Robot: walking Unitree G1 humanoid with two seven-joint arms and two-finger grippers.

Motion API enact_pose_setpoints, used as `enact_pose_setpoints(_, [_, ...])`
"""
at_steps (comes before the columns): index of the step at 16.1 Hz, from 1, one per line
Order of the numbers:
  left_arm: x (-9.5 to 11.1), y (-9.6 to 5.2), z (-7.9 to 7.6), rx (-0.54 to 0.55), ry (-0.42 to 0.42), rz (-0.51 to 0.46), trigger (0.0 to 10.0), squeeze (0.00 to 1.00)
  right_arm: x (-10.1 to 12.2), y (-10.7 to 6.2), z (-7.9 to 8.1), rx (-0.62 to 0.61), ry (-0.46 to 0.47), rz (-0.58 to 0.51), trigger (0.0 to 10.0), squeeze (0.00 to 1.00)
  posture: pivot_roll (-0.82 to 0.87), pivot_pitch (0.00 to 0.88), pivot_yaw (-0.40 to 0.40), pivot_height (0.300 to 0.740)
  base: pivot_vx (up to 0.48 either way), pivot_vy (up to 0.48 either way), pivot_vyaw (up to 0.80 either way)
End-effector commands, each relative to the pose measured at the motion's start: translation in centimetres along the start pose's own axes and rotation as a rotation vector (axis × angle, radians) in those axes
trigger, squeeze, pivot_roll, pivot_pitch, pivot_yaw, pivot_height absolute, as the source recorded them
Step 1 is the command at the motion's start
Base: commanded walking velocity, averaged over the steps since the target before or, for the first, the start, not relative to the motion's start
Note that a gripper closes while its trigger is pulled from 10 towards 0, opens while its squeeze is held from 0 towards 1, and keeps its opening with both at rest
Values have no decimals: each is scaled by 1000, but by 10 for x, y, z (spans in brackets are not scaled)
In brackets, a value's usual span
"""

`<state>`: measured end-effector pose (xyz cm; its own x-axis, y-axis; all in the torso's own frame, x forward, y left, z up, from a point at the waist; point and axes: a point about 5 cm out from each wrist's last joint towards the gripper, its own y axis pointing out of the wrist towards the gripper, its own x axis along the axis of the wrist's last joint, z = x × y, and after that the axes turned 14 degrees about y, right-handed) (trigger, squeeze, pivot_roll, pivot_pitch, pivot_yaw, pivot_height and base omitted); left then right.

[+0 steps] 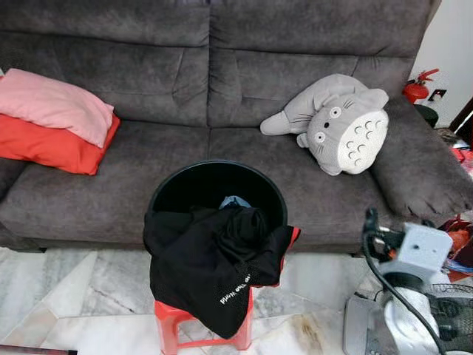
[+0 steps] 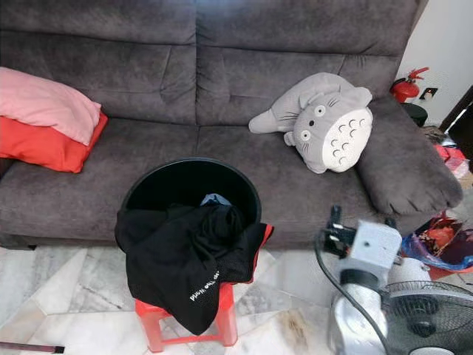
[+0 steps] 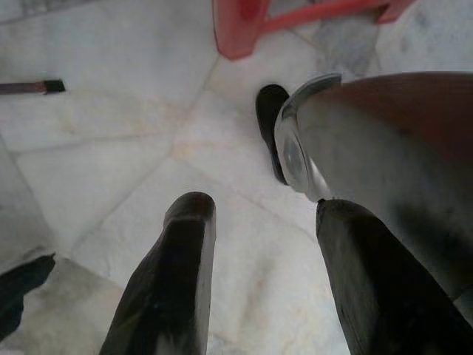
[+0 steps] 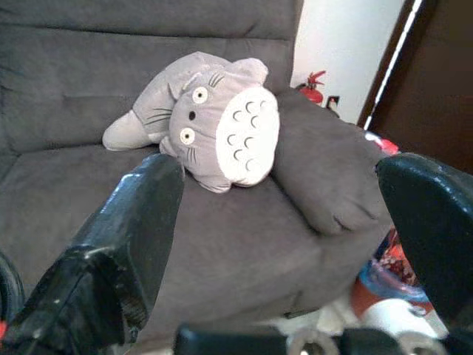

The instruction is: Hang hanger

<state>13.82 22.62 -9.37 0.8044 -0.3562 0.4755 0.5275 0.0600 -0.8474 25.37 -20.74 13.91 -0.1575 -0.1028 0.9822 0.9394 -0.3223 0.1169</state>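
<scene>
A round black basket [image 1: 214, 168] stands on a red plastic stool [image 1: 171, 318] in front of the grey sofa [image 1: 148, 170]. A black garment [image 1: 211, 270] with white lettering hangs over the basket's front rim, and a bit of blue cloth [image 1: 235, 201] lies inside. My right arm's wrist [image 1: 414, 255] is raised at the lower right, beside the stool. My right gripper [image 4: 284, 174] is open, with nothing between its fingers, and points at the sofa seat. My left gripper [image 3: 264, 211] hangs low over the marble floor [image 3: 133, 148], open with nothing in it.
A grey plush toy [image 1: 340, 122] lies on the sofa's right seat; pink [image 1: 55, 103] and red cushions [image 1: 52, 148] lie at its left. A fan [image 2: 425, 318] stands at the lower right. A fire extinguisher [image 1: 417, 87] is behind the armrest. A thin stick [image 3: 29, 87] lies on the floor.
</scene>
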Motion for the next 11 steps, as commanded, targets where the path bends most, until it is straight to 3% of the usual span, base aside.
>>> enact_pose_setpoints(1, [-9, -2, -2, -8, -12, 32, 10000, 0, 13, -2, 2, 60, -51, -52, 10000, 0, -116, 162, -65, 740, 0, 0, 0])
enact_pose_setpoints(4, [-5, 0, -6, -15, -7, 27, 10000, 0, 18, -15, 1, 166, -196, -78, 10000, 0, -137, 167, -71, 740, 0, 0, 0])
enact_pose_setpoints(5, [-1, 1, -11, -23, -6, 23, 10000, 0, 15, -25, -5, 214, -410, -93, 10000, 0, -136, 166, -72, 740, 0, 0, 0])
enact_pose_setpoints(7, [1, 2, -16, -30, -4, 20, 10000, 0, 11, -35, -13, 264, -677, -108, 10000, 0, -141, 166, -73, 740, 0, 0, 0])
enact_pose_setpoints(8, [1, 2, -18, -34, -2, 22, 10000, 0, 3, -43, -26, 262, -876, -66, 10000, 0, -148, 168, -74, 740, 0, 0, 0])
enact_pose_setpoints(9, [1, 2, -19, -35, -1, 22, 10000, 0, -2, -46, -33, 256, -941, -32, 10000, 0, -152, 168, -74, 740, 0, 0, 0])
enact_pose_setpoints(11, [3, 2, -21, -40, 3, 21, 10000, 0, -30, -56, -43, 359, -1167, 39, 10000, 0, -151, 167, -72, 740, 0, 0, 0])
